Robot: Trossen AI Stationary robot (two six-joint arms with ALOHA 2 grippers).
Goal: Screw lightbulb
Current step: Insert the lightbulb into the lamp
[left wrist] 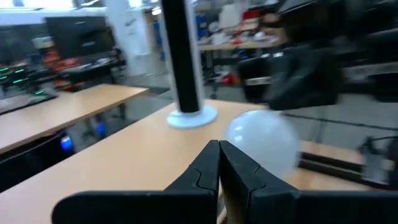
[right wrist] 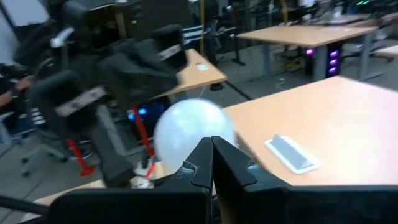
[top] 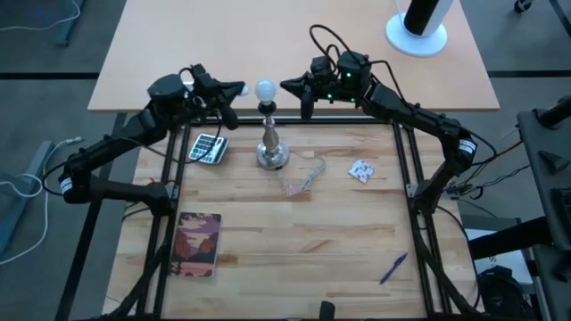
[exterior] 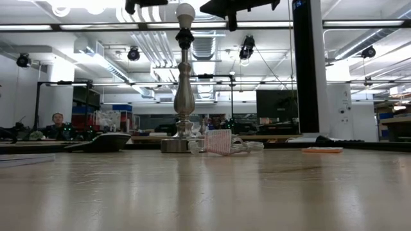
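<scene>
The lightbulb (top: 265, 90) sits upright in the socket atop the lamp stand (top: 271, 143), long axis vertical, at the counter's (top: 294, 250) far edge. It lies directly between both arms. The left end effector (top: 239, 89), fingers together and empty, points at it from just beside. The right end effector (top: 285, 86), likewise closed and empty, faces it from the opposite side, about equally near.

Even overhead room light; bright ceiling strips glare behind the tall silver baluster lamp stand (exterior: 183, 96). Pale wooden worktop (exterior: 205, 192) foreground soft. Both wrist views motion-blurred around the white frosted round lightbulb (left wrist: 261, 140).
</scene>
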